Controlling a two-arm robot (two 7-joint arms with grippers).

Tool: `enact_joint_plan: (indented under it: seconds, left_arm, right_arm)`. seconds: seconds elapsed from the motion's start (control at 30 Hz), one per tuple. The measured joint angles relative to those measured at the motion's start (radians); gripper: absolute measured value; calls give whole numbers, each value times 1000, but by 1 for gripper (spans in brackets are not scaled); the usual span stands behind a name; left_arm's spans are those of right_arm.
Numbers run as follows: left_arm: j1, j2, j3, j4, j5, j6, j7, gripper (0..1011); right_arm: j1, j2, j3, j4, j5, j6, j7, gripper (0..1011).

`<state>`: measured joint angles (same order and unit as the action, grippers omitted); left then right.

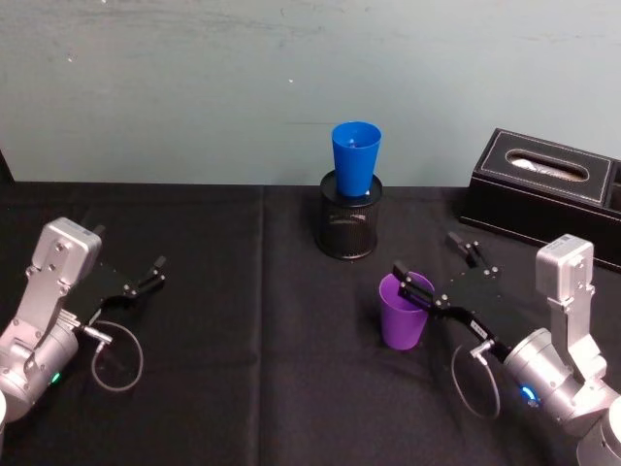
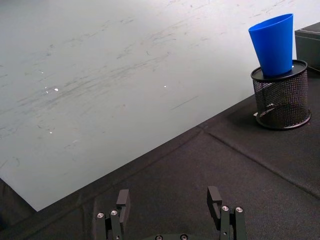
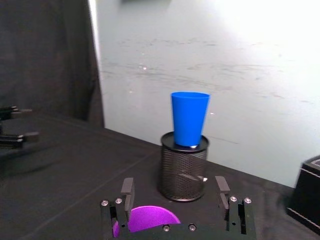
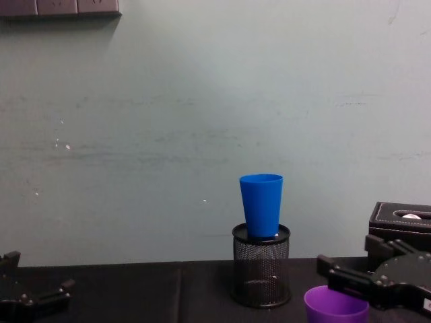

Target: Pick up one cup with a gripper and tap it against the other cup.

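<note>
The purple cup (image 1: 401, 316) stands upright on the black table, in front of the pen holder. My right gripper (image 1: 425, 254) is open beside it, and one finger (image 1: 415, 284) reaches over the cup's rim. In the right wrist view the purple cup (image 3: 146, 219) lies low and off toward one finger of that gripper (image 3: 174, 187). The blue cup (image 1: 356, 155) stands upright on top of a black wire-mesh pen holder (image 1: 348, 229) at the back centre. My left gripper (image 1: 126, 250) is open and holds nothing, parked at the left, far from both cups.
A black tissue box (image 1: 546, 192) sits at the back right, just behind the right arm. The black cloth (image 1: 233, 388) covers the table up to a pale wall behind. In the chest view the right gripper (image 4: 367, 264) comes in low on the right.
</note>
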<state>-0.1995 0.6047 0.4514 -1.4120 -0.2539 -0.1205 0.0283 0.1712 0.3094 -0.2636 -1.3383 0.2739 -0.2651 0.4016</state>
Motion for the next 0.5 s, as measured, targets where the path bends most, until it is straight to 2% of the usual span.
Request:
enact_joint_plan:
  seconds: [0.5]
  left_arm:
    - [0,0,0,0,0,0,0,1011]
  right_arm:
    - [-10,-53,67,8,-59,22,-126,1003]
